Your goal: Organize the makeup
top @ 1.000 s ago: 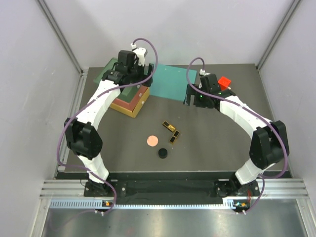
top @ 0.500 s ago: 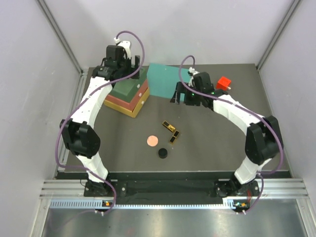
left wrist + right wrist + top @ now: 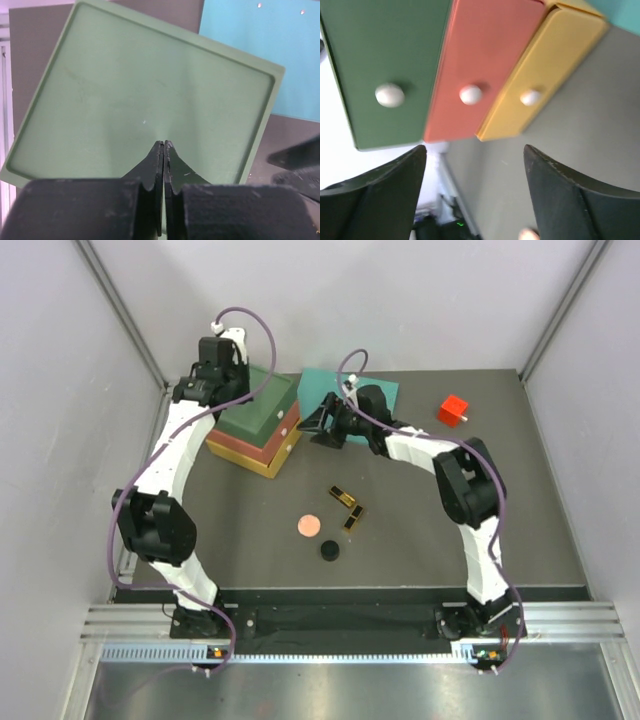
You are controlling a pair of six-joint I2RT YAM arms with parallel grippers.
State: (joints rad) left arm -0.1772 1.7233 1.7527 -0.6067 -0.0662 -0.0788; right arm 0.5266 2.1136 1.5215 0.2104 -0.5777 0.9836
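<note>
Nothing is stowed yet: the black-and-gold cases point(image 3: 346, 506), pink disc point(image 3: 308, 526) and black jar point(image 3: 329, 551) are seen loose on the surface point(image 3: 420, 530), near the middle. The left pincer point(image 3: 163, 145) is held together over the drawer unit point(image 3: 255, 430); the right pincer point(image 3: 475, 155) is spread before its knobs point(image 3: 470, 94).

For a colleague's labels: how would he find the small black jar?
From the stacked coloured drawers, go toward the arm bases to the cosmetics at the middle of the table. The jar is the nearest, just right of the pink disc: round and all black.
</note>
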